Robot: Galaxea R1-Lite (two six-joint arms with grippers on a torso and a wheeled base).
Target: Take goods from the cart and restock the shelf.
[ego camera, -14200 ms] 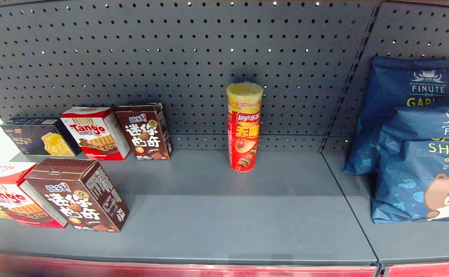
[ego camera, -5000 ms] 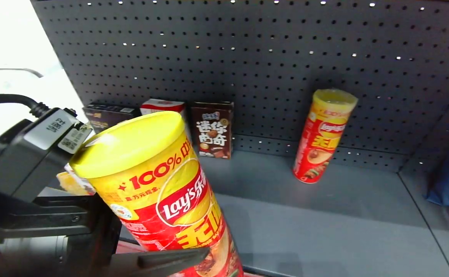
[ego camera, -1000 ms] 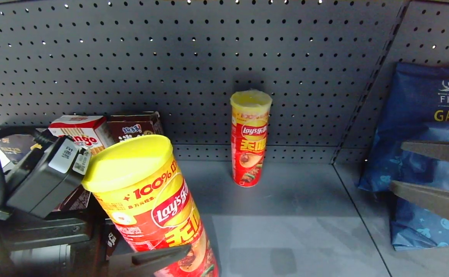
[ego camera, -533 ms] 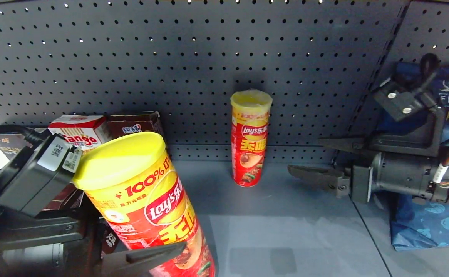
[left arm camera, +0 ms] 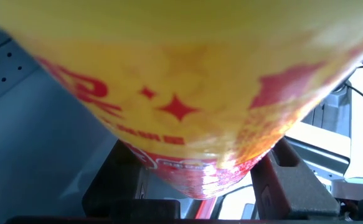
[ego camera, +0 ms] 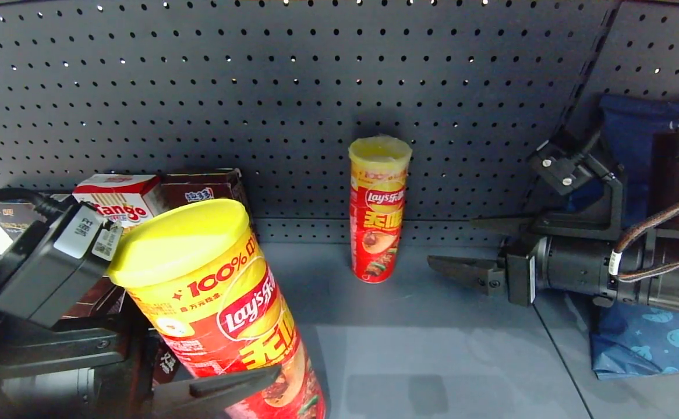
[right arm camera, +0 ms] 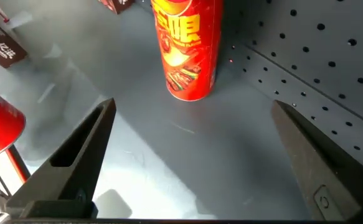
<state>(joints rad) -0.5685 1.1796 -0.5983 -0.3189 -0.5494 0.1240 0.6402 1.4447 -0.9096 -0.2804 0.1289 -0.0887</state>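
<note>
**Item 1. Left gripper (left arm camera: 206, 186).** Lower left of the head view. Its jaws are clamped low on a tall red-and-yellow cardboard crisp tube with a yellow plastic lid (ego camera: 217, 308). The held tube leans, with its lid toward the upper left. Its base runs off the lower edge, so contact with the shelf cannot be told.
Risk: if you release it off-vertical, it topples. The low grip leaves the top free to swing.

**Item 2. Right gripper (ego camera: 453, 241).** Centre right. Its jaws are spread apart and hold nothing, and the tips point at a matching upright crisp tube (ego camera: 379, 209). That tube stands at centre, near the dark perforated metal back panel (ego camera: 258, 87).
Risk: if you drift further left, a fingertip knocks that tube over.

**Item 3. Red-and-white wafer box (ego camera: 119, 198) and dark brown biscuit box (ego camera: 202, 186).** Left of centre, just behind the left wrist.
Risk: if you swing the left arm inward, it shoves them.

**Item 4. Grey metal shelf deck (ego camera: 432, 349).** There is bare space beside the standing tube, so aim there.

**Item 5. Blue crinkled snack bags (ego camera: 636, 337).** Right edge, close behind the right arm.
Risk: its cables may snag them.
</note>
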